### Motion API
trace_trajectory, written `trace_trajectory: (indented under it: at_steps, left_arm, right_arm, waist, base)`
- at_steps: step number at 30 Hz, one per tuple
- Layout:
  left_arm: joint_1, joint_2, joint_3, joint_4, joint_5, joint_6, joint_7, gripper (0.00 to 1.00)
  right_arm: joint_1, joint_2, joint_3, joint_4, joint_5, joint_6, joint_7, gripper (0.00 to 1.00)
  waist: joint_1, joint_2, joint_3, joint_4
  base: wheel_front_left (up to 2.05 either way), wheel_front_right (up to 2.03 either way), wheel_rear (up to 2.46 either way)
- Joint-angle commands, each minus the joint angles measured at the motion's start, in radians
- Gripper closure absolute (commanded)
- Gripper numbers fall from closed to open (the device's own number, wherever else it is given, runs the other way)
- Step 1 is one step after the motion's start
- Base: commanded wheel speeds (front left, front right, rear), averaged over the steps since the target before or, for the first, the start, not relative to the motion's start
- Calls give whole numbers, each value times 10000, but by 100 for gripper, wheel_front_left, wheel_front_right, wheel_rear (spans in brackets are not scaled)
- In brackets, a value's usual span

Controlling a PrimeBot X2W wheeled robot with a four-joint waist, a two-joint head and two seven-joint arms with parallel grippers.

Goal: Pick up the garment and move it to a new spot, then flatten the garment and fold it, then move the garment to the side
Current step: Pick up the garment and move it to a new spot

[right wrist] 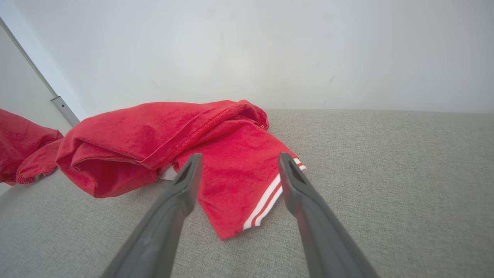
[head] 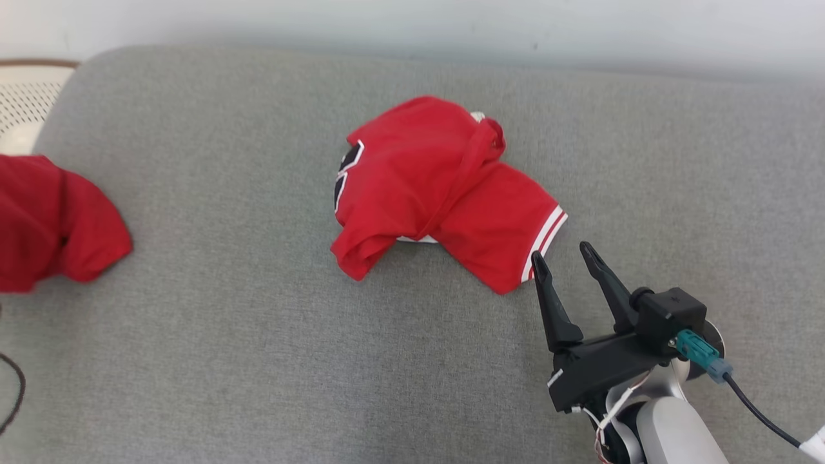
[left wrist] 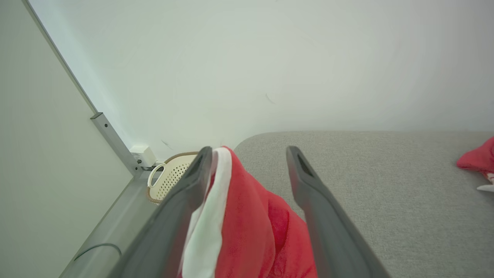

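A crumpled red garment (head: 425, 187) with a black-and-white print and a white-striped sleeve cuff (head: 544, 238) lies mid-sofa; the right wrist view shows the same garment (right wrist: 185, 135). My right gripper (head: 562, 253) stands open just in front of that cuff, apart from it, and its fingers frame the cuff (right wrist: 270, 199) in the right wrist view, where the right gripper (right wrist: 239, 158) holds nothing. A second red garment (head: 58, 222) sits at the far left. My left gripper (left wrist: 250, 150) is open, with red cloth and a white band (left wrist: 210, 216) draped against its left finger.
The grey sofa cushion (head: 258, 361) spreads wide around the garment. A cream perforated basket (head: 26, 103) stands past the cushion's left end, also seen as the basket (left wrist: 170, 175) beside a metal wall rail. A dark cable (head: 16, 386) loops at the lower left.
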Motion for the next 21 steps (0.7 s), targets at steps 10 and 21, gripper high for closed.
trace_trajectory:
  at_steps: [10, 21]
  left_arm:
    - [957, 339, -346, -83, -261, 82, 1774, 0]
    - [1393, 333, -356, -1339, -417, 183, 1470, 0]
  right_arm:
    - [241, 40, -12, 194, 181, 4, -172, 0]
    - [452, 53, -221, 450, 376, 4, -374, 0]
  waist:
    - [1, 0, -634, -61]
    - [1, 0, -1185, -420]
  base:
    - [0, 0, 0]
    - [0, 0, 0]
